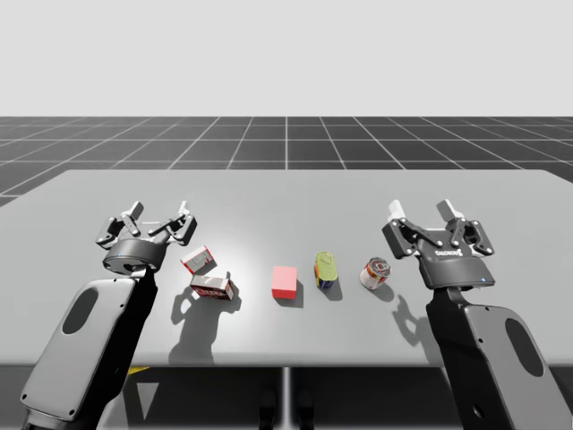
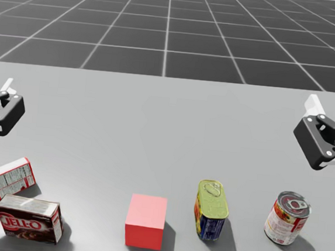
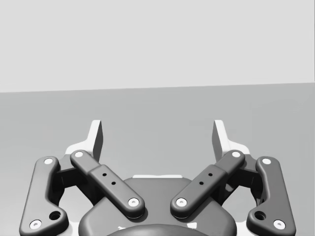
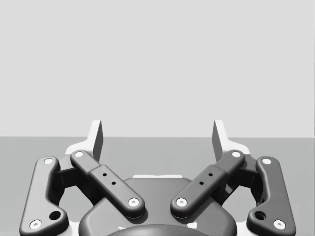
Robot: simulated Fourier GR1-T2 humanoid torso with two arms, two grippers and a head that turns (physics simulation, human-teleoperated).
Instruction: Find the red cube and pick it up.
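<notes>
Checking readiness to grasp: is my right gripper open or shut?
Open. The right gripper has its fingers wide apart, nothing between them.

Red-white box [image 2: 10,177], brown box [image 2: 29,219], yellow tin [image 2: 211,210], red can [image 2: 287,218]

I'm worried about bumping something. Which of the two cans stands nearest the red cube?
The yellow-and-blue oblong can, next to the red cube; the round red-and-white can stands farther off, beyond it.

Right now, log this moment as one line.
stage: pre-grasp | left hand: open, empty | right hand: open, empty | plain red cube: untouched on grey table, between brown cardboard box and yellow-topped blue oblong can
</notes>
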